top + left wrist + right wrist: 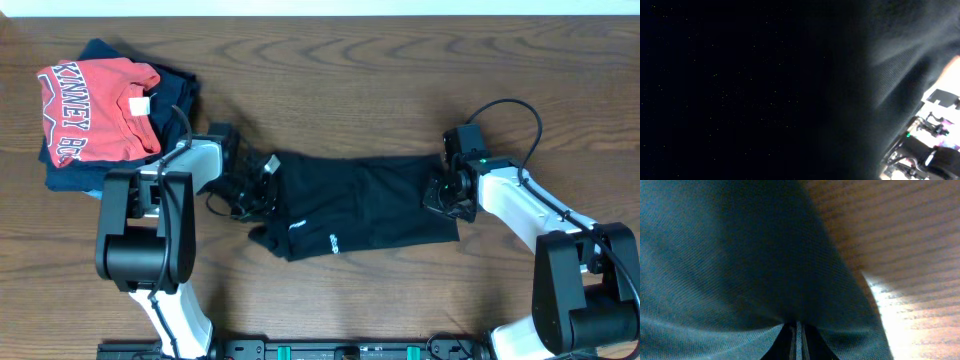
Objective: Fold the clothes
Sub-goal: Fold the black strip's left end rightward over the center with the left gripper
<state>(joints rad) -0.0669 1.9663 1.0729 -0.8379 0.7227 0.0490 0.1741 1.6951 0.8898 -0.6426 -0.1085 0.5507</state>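
**A:** What lies at the far left corner of the brown wooden table (400, 80)?

**B:** A red T-shirt with white block lettering (95, 110), on top of a folded navy garment (178, 92). The pile is apart from the work.

**A:** And the left gripper (262, 175)?

**B:** It is just right of that pile, at the left end of the large plain black soft-fabric garment (360, 205), where the cloth is bunched up. Its fingers are closed on the fabric. Dark cloth fills nearly all of the left wrist view, so the fingers themselves do not show there.

**A:** Where is the garment?

**B:** It is spread across the middle of the table, stretched lengthwise between the two grippers and well clear of every edge. It has a tiny white logo print (335, 241) near its front hem.

**A:** And the right gripper (440, 195)?

**B:** It is at the garment's right end. The right wrist view shows the fabric drawn into a pinch between the closed fingers, with bare wood beside it.
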